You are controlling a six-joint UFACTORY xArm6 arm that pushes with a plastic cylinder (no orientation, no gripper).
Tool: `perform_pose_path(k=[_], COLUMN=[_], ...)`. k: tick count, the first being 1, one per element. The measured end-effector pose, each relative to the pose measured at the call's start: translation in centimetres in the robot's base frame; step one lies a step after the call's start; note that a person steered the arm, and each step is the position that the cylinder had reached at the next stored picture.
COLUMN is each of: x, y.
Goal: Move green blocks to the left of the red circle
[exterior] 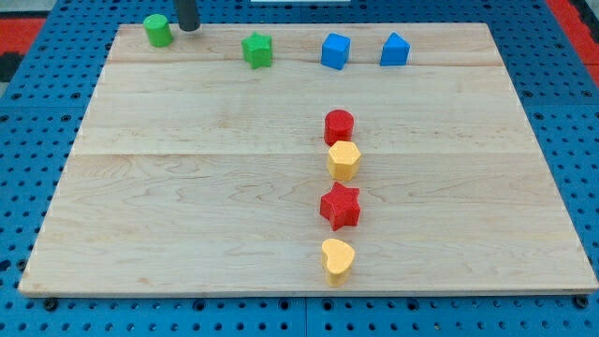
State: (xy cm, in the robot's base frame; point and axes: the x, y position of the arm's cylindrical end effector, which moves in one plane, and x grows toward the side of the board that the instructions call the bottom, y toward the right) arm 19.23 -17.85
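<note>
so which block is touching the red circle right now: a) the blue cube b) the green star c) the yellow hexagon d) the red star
c: the yellow hexagon sits right against the view's bottom edge of the red circle, while the red star lies apart lower down, and the green star and blue cube stand far off near the view's top.

green cylinder point(157, 30) | green star point(257, 50) | red circle point(339, 124) | pale wooden board point(187, 187) | blue pegboard point(37, 94)
</note>
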Motion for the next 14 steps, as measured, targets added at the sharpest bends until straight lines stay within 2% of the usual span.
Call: perform_pose_path(k=[1,2,3,5,6,7,8,9,10,12,13,14], x=[0.8,1.5,0.8,7.1,8.6,7.6,4.4,1.4,3.5,12.5,10.9,10.6], y=[-1.7,0.2,6.9,7.5,10.5,7.7,8.2,11.5,13.7,13.7,8.4,-1.8])
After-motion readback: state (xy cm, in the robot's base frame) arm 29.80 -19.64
